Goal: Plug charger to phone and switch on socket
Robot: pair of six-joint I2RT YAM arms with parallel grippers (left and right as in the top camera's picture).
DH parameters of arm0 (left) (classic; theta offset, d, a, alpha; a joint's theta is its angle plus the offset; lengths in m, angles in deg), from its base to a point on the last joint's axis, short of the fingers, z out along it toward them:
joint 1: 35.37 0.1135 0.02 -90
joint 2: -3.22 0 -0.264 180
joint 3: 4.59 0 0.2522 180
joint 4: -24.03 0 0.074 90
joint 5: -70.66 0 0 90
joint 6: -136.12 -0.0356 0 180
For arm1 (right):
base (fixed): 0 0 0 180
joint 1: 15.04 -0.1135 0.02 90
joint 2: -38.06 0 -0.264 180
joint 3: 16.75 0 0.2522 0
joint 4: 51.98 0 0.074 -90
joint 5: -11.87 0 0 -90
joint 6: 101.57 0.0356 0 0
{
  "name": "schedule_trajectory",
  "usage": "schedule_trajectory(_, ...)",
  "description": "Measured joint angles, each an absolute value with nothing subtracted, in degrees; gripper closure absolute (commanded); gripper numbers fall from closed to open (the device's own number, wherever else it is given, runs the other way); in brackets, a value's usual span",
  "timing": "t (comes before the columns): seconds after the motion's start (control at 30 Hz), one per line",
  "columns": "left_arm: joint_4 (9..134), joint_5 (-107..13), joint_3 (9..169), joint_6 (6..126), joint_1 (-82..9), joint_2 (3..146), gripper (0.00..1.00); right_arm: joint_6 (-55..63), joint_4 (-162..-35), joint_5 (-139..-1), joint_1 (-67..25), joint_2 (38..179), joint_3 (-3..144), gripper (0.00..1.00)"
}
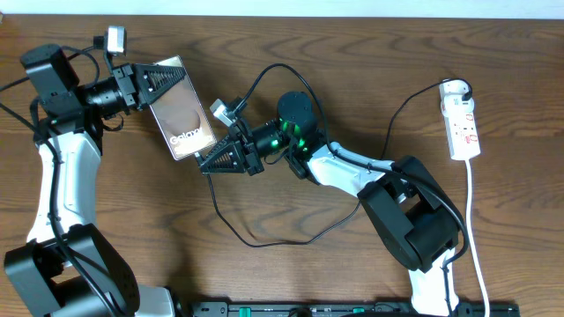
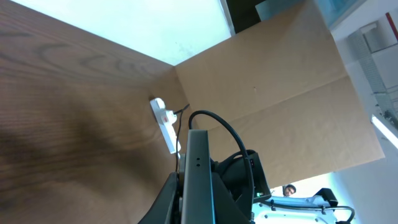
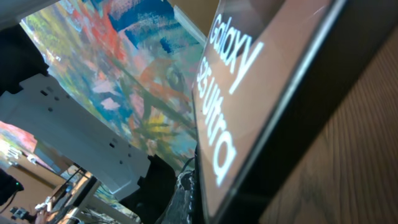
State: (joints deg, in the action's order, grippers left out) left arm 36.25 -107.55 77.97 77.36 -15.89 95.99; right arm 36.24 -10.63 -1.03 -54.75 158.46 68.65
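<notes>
My left gripper [image 1: 161,84] is shut on the top end of the phone [image 1: 185,119], a brown-bronze slab with white "Galaxy" lettering, and holds it tilted over the table's left half. The left wrist view has the phone [image 2: 198,168] edge-on between the jaws. My right gripper [image 1: 208,163] is shut on the charger at the phone's lower end. The charger's thin black cable [image 1: 264,242] loops across the table to the white socket [image 1: 463,123] at the far right. The right wrist view has the phone's face [image 3: 249,81] in its right half; the plug tip is hidden.
The socket's white cord [image 1: 477,238] runs down the right side toward the front edge. A black rail [image 1: 352,310] lies along the front. The socket [image 2: 165,118] also shows far off in the left wrist view, with the right arm [image 2: 239,180] behind the phone.
</notes>
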Motion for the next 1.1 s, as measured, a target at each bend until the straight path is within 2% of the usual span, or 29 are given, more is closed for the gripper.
schedule_trajectory(1.1, 36.2, -107.5, 78.0, 77.6, -15.9, 96.0, 0.93, 37.9, -10.6, -1.4, -54.6, 158.5, 68.6, 0.96)
